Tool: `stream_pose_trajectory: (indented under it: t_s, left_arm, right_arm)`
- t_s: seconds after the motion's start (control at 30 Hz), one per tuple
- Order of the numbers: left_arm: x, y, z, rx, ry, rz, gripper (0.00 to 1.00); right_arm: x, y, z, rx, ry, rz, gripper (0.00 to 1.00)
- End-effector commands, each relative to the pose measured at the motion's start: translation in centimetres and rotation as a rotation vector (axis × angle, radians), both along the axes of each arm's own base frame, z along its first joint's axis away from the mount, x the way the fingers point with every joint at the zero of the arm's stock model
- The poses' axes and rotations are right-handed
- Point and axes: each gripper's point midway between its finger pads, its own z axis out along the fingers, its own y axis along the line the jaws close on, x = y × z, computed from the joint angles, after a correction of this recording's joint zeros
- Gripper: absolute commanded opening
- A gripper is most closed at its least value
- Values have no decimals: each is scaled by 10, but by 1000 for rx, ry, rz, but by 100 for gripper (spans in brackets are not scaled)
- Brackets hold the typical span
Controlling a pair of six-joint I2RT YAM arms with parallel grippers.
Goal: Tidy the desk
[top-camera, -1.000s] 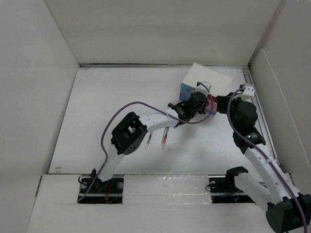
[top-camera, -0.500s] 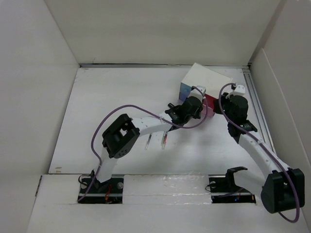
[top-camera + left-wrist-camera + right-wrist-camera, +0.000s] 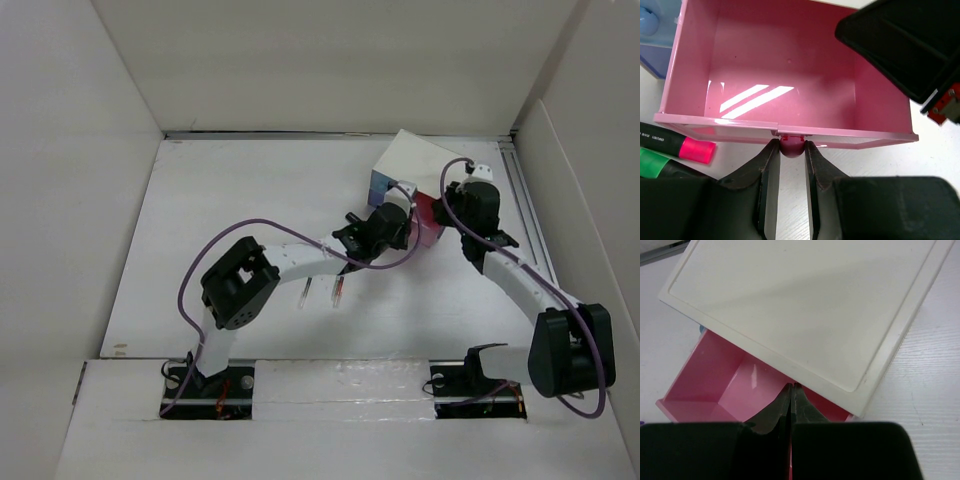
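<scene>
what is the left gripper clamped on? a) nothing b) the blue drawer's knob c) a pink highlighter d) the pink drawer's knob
D: in the left wrist view the left gripper pinches the small knob on the front of the open pink drawer.

Lab cell: white-panelled desk (image 3: 230,200)

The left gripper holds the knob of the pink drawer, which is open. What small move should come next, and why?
Probably open the left gripper and let go of the knob. The pink drawer is already pulled out and empty, while a pink marker and a green marker lie on the desk beside it, likely meant to go in.
</scene>
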Motion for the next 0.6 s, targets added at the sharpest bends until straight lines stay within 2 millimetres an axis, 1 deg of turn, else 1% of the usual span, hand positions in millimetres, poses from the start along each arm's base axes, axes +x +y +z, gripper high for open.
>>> stream_pose_trajectory:
  t_s: [0.0, 0.07, 0.1, 0.17, 0.2, 0.23, 0.27, 0.33, 0.37, 0.4, 0.53, 0.57]
  left_arm:
    - [-3, 1, 44, -106, -38, 5, 0]
    - [-5, 0, 45, -115, -32, -2, 0]
    - [-5, 0, 44, -117, -31, -1, 0]
    - [-6, 3, 42, -109, -28, 0, 0]
    - [-7, 5, 37, -101, -24, 3, 0]
    - [-8, 6, 37, -102, -23, 4, 0]
    - [-8, 7, 38, -104, -23, 5, 0]
    - [-11, 9, 34, -104, -14, 1, 0]
    - [-13, 8, 39, -119, -14, -6, 0]
    - [-14, 10, 37, -118, -11, -7, 0]
    - [-13, 11, 36, -117, -10, 0, 0]
    - [-13, 11, 32, -106, -6, 3, 0]
  right_arm:
    - [24, -6, 36, -1, -109, -32, 0]
    - [29, -7, 40, 2, -124, -42, 0]
    - [33, -7, 39, 2, -124, -45, 0]
    - [36, -7, 38, 1, -123, -43, 0]
    - [39, -7, 41, 1, -127, -45, 0]
    - [41, -7, 37, -1, -120, -46, 0]
    - [43, -11, 37, -1, -121, -57, 0]
    - [46, -10, 33, 4, -118, -55, 0]
    - [47, -9, 35, 7, -122, -52, 0]
    - [48, -12, 34, 11, -121, -54, 0]
    - [49, -8, 36, 20, -132, -34, 0]
    - [48, -8, 37, 21, -136, -34, 0]
